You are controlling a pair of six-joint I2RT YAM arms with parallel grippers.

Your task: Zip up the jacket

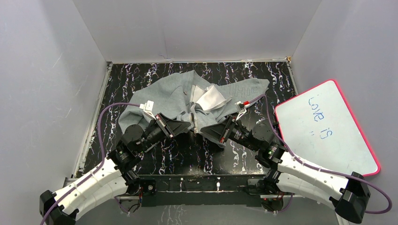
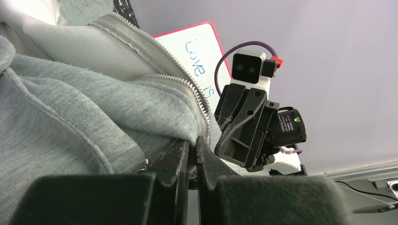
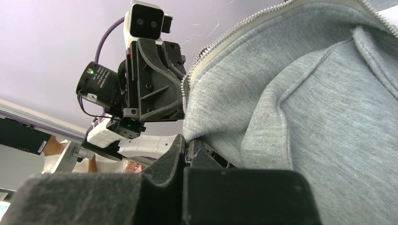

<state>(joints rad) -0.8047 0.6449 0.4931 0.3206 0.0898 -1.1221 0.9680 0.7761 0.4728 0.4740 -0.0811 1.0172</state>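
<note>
The light grey fleece jacket (image 1: 187, 93) lies crumpled on the dark marbled table, its white lining (image 1: 213, 98) showing near the middle. My left gripper (image 1: 187, 126) is shut on the jacket's bottom hem at one front edge; in the left wrist view (image 2: 193, 147) the fabric (image 2: 84, 122) and zipper teeth (image 2: 199, 101) hang above the closed fingers. My right gripper (image 1: 202, 129) is shut on the hem of the other front edge; in the right wrist view (image 3: 187, 145) the grey fabric (image 3: 291, 93) and its zipper teeth (image 3: 220, 40) drape over it. The two grippers face each other, close together.
A whiteboard with a pink rim (image 1: 326, 126), handwritten in blue, leans at the right wall. Grey walls enclose the table on three sides. Purple cables (image 1: 105, 122) run along both arms. The table's front edge (image 1: 197, 178) lies well below the grippers.
</note>
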